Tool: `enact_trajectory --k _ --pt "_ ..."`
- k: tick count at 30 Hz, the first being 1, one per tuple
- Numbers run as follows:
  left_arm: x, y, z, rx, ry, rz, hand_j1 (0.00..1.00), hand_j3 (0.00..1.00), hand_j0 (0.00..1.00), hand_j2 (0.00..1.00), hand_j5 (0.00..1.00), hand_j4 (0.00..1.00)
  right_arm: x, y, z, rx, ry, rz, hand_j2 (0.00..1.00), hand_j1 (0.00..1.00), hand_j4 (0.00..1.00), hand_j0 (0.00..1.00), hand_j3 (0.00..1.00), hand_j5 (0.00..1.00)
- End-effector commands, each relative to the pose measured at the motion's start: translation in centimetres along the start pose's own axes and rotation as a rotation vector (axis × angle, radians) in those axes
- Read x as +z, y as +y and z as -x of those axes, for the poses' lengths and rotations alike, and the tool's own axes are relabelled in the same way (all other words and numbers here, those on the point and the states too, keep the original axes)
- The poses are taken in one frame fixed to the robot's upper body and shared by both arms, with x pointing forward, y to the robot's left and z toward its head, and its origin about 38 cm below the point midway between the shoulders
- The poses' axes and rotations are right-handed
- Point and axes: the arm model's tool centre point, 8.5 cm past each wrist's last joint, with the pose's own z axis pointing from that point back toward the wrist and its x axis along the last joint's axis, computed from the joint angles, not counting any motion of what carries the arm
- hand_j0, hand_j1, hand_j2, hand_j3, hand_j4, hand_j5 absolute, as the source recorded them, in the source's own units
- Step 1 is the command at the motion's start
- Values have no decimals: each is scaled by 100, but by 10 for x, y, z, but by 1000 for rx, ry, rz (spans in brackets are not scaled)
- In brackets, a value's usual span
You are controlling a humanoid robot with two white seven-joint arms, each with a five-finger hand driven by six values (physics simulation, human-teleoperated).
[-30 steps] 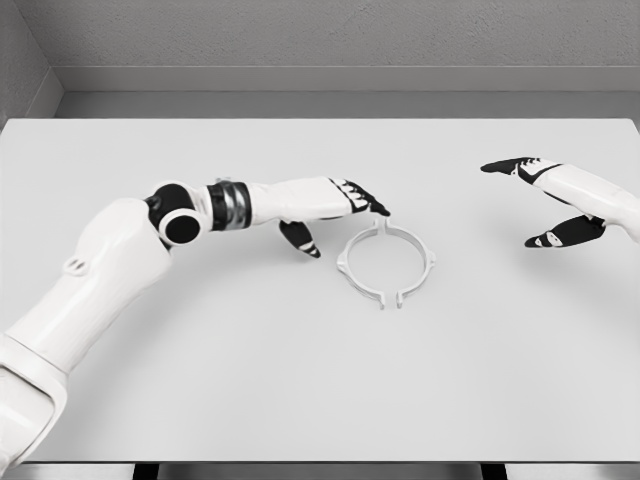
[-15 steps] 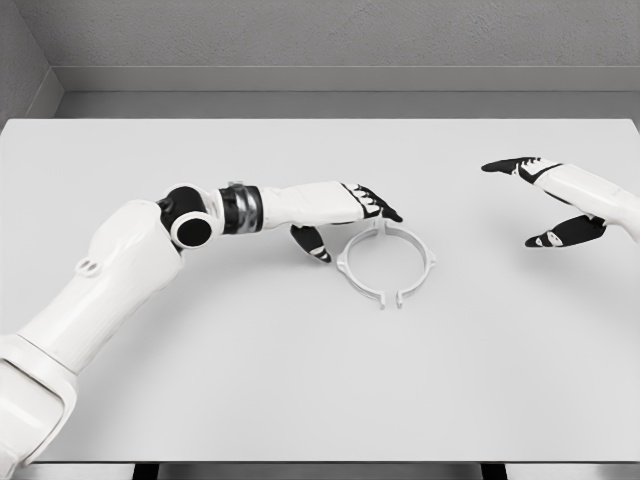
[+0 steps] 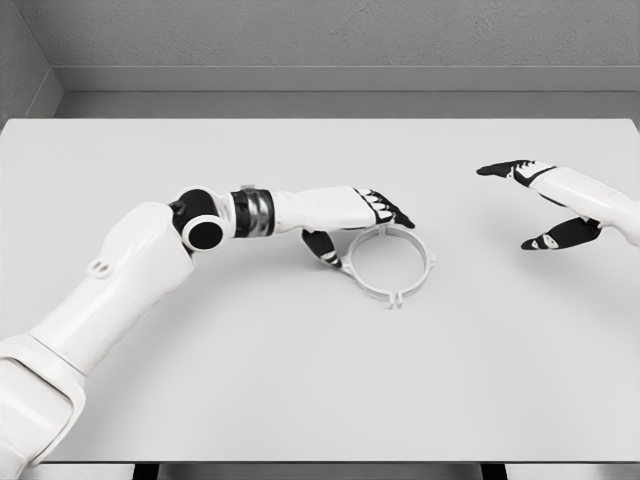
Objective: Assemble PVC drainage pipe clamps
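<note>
Head view of the white table (image 3: 300, 380), as you would have found it at this instant. The pipe clamp (image 3: 391, 262), a thin white ring with small tabs at its far and near edges, lay flat near the table's middle, its tab-to-tab line running roughly away from the robot. The left hand (image 3: 355, 222) was at the ring's left rim: its fingers (image 3: 392, 209) reached over the far-left arc and its thumb (image 3: 322, 246) sat low, just outside the near-left arc. The hand was partly spread, bracketing the rim but not visibly closed on it; whether any fingertip touched the plastic could not be told. The right hand (image 3: 545, 205) hovered well apart to the right, fingers and thumb spread wide, holding nothing. Note that the clamp lay to the right of the left palm, between thumb and fingers, so the left hand was by far the nearer and the likelier to grasp.
</note>
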Motion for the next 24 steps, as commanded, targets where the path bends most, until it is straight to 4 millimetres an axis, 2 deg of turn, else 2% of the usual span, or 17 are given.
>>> enact_trajectory --k 1,16,24 --pt "-1 1 -1 6 -3 -6 100 100 100 100 100 100 0 0 0 -6 -1 3 100 100 100 100 100 100" --pt "-4 3 -3 4 -10 -10 100 100 100 100 100 100 -1 0 -1 -7 -4 4 100 100 100 100 100 100" --pt "8 7 4 -2 11 -18 100 100 100 100 100 100 1 -3 0 -8 -1 11 100 100 100 100 100 100"
